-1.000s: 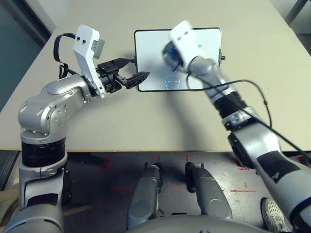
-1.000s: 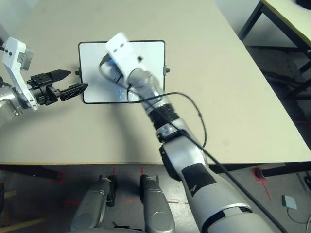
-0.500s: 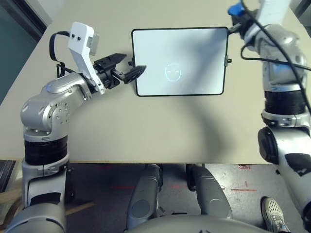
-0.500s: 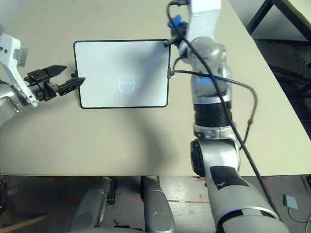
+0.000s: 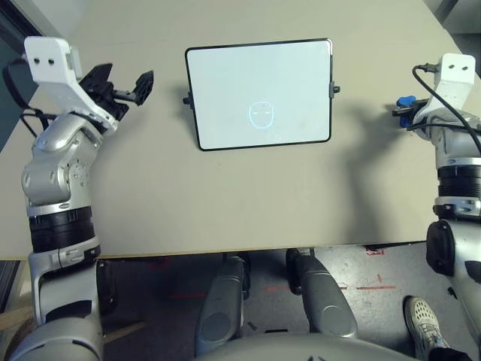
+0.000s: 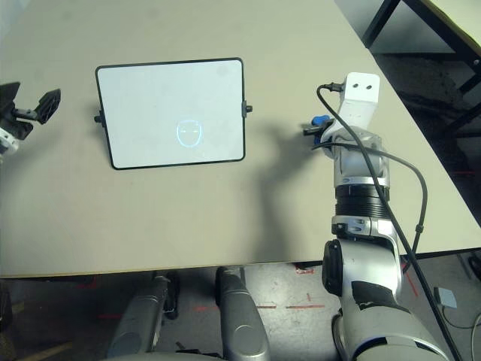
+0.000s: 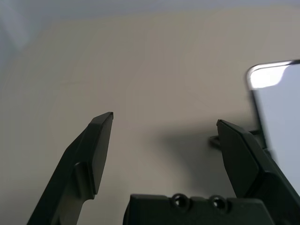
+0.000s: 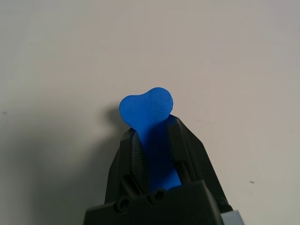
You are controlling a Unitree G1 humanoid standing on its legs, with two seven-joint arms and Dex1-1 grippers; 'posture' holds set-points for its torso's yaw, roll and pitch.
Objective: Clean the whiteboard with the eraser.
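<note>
On the table [image 5: 263, 203] I have the whiteboard [image 5: 263, 90] lying to the robot's left of its right arm, a light-blue face-like outline [image 5: 261, 115] reflected in it and a small black knob on each short side. I see no red marks on its surface.

My right gripper [image 8: 152, 123] is clenched on the blue eraser [image 8: 146, 108], out past the board's right side and well apart from it. The right wrist view gives me what the head cameras don't: the eraser's two-lobed end poking beyond the fingertips, its narrower body pinched between both fingers. From the head I get only scraps of blue among black parts and the white wrist bracket [image 6: 359, 99].

My left gripper [image 7: 165, 117] is released, fingers spread with nothing between them, near the board's left side. The left wrist view shows that gap plainly, plus a bright glare [image 7: 267, 76] on the board's corner; the left eye view shows most of the left arm [image 5: 64, 195], while the right eye view cuts it off at the edge.

The right eye view also takes in a second table [image 6: 458, 22]; the left eye view catches a shoe [image 5: 423, 323] on the floor. The eraser's lower part is hidden by the gripper, and I can't make out its wiping face.
</note>
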